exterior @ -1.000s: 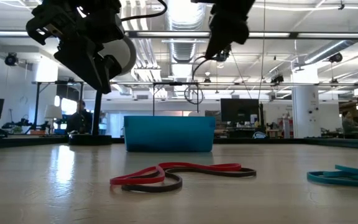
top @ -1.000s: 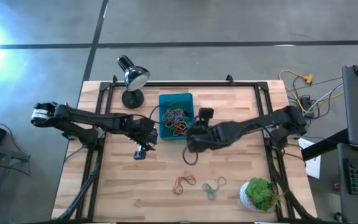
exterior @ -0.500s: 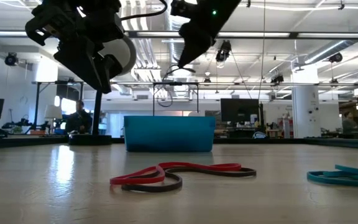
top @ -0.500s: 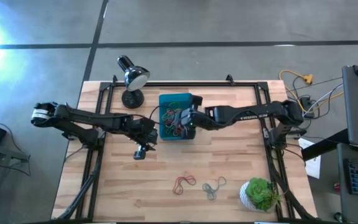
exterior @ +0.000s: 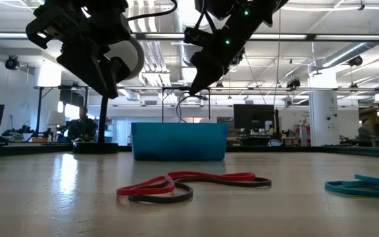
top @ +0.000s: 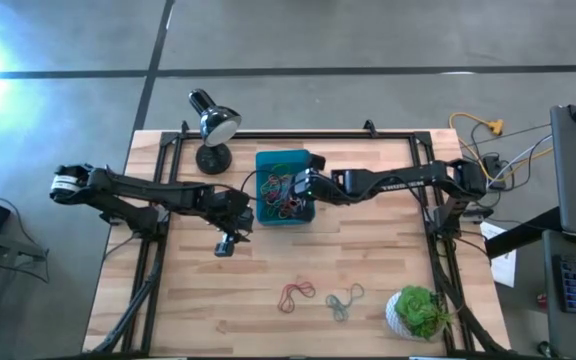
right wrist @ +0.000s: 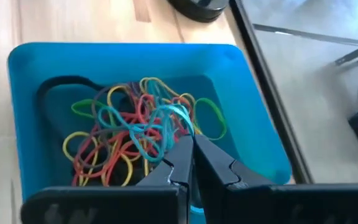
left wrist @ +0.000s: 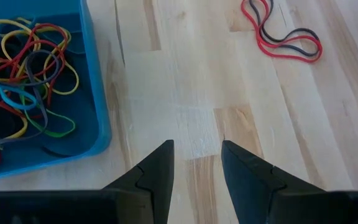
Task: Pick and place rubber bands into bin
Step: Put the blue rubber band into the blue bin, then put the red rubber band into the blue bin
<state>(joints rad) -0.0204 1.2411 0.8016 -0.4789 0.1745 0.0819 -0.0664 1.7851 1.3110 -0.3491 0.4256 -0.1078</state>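
Above the bin (top: 268, 160), right gripper (right wrist: 188, 144) hangs pinched shut on 1 light-blue rubber band (right wrist: 148, 127)

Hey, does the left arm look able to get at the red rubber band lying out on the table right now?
Probably yes. The left gripper hovers beside the bin with open, empty jaws, and only bare wood lies between it and the red rubber band. The right gripper is over the bin, out of the way.

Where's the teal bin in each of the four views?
High: bin upper centre, right gripper over it.
Low: centre, behind the red band.
Left wrist: top-left corner, bands inside.
Right wrist: fills the frame.
Shared landmark: the rubber bands piled inside, in all but the low view.
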